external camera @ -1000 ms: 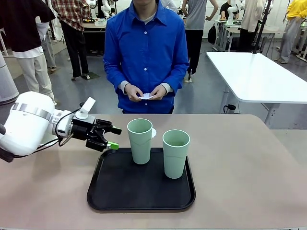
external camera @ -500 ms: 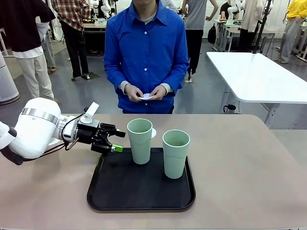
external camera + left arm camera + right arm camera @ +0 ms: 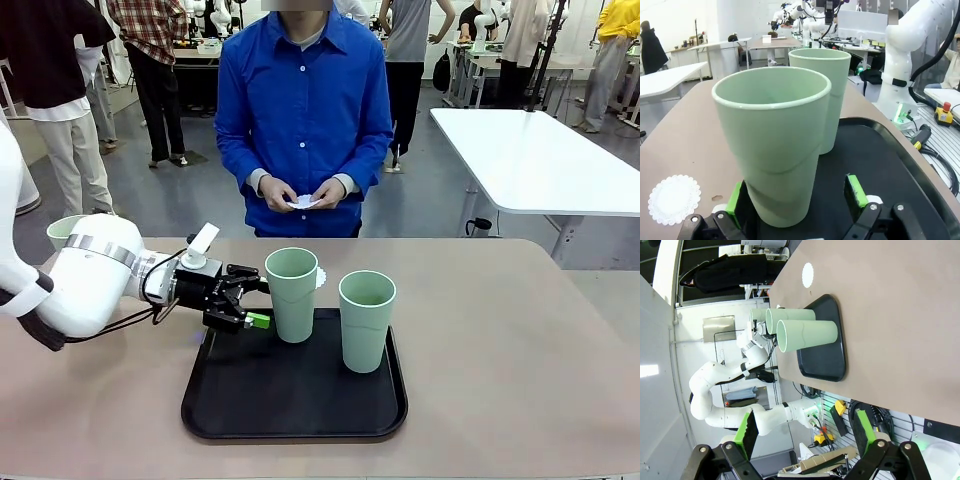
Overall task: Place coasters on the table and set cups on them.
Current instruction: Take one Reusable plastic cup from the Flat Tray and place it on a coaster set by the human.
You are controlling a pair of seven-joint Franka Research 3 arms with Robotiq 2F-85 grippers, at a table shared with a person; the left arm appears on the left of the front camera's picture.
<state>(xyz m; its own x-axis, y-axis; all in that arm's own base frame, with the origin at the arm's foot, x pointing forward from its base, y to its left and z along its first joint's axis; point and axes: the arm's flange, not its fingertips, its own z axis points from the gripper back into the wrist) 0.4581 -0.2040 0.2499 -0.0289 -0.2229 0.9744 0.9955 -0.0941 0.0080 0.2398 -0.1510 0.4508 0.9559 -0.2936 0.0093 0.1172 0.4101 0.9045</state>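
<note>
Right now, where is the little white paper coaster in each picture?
Front view: the coaster peeks out from behind the picture-left cup, just past the tray's far edge.
Left wrist view: the coaster lies at bottom left on the table, beside the near cup.
Right wrist view: the coaster sits near the top, above the tray.
Shared landmark: the black tray holding cups.

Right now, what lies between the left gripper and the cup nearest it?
Nothing. In the left wrist view the open left gripper straddles the cup at its base, with just a strip of bare black tray between the cup and one pad.
</note>
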